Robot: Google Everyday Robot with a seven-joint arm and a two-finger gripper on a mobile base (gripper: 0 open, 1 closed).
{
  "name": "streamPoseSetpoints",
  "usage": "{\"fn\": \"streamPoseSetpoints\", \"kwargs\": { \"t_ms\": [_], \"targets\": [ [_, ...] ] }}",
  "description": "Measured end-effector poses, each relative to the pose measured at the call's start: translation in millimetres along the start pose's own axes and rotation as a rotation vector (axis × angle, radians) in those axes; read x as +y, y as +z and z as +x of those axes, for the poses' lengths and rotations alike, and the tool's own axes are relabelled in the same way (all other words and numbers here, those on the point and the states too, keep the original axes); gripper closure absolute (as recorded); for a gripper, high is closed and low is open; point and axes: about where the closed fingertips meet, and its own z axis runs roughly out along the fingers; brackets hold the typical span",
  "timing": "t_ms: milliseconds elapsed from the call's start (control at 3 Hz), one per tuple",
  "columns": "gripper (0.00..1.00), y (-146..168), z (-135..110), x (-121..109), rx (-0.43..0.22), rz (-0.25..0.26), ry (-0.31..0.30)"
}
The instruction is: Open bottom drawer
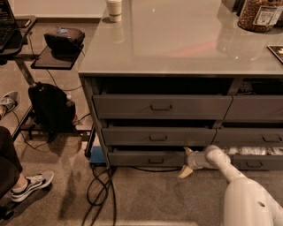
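With the gripper (185, 162) spread wide and the pull (155, 160) of the bottom drawer (132, 158) lying left of it, a grip could be missed.

end effector (185, 162) at bottom drawer (141, 158), cables (100, 185) (leftward)

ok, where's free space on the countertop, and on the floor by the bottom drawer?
The countertop is bare across the middle, between the cup back left and the jar back right. The carpet before the bottom drawer is free at centre; cables crowd its left end, and the open gripper sits at its right end.
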Motion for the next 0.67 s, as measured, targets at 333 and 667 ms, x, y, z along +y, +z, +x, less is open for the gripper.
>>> {"fn": "streamPoseSetpoints", "kwargs": {
  "t_ms": [333,667],
  "targets": [
    [0.0,16,11,-5,0.003,0.004,-0.004],
    [0.0,44,26,3,-0.015,-0.027,0.016]
  ]
}}
